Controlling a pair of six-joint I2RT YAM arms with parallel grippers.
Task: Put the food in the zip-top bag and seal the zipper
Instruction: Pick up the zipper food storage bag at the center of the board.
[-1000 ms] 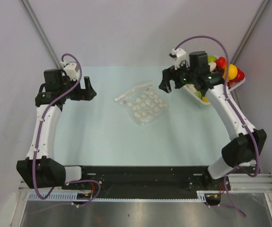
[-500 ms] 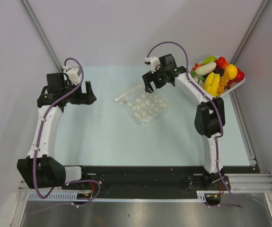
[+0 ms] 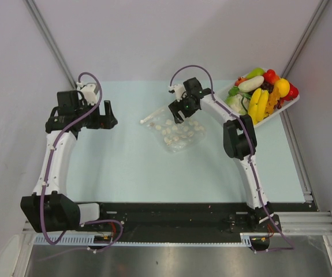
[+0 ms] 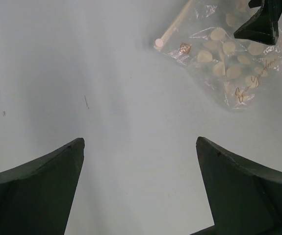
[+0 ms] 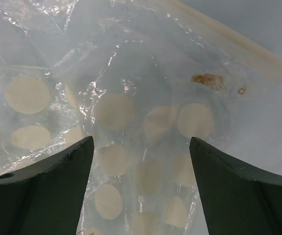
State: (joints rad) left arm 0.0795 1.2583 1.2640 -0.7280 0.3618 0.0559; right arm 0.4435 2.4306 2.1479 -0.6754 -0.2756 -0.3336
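Observation:
The clear dotted zip-top bag (image 3: 176, 130) lies flat in the middle of the table, with nothing in it that I can see. Its pale zipper strip (image 3: 161, 113) runs along the far-left edge. My right gripper (image 3: 176, 111) is open and empty, low over the bag's upper part. In the right wrist view the bag (image 5: 116, 112) fills the frame between my spread fingers, with the zipper (image 5: 234, 45) at top right. My left gripper (image 3: 107, 113) is open and empty, left of the bag. The food sits in the basket: lemon (image 3: 282, 87), red pepper (image 3: 269, 75), radish (image 3: 250, 84).
The white lattice basket (image 3: 285, 108) stands at the far right corner, piled with toy fruit, including yellow bananas (image 3: 258, 103). The left wrist view shows bare table, with the bag (image 4: 229, 63) and its zipper end (image 4: 172, 29) at top right.
My right arm has swung left from the basket to above the bag and come down close to it. The left arm has hardly moved.

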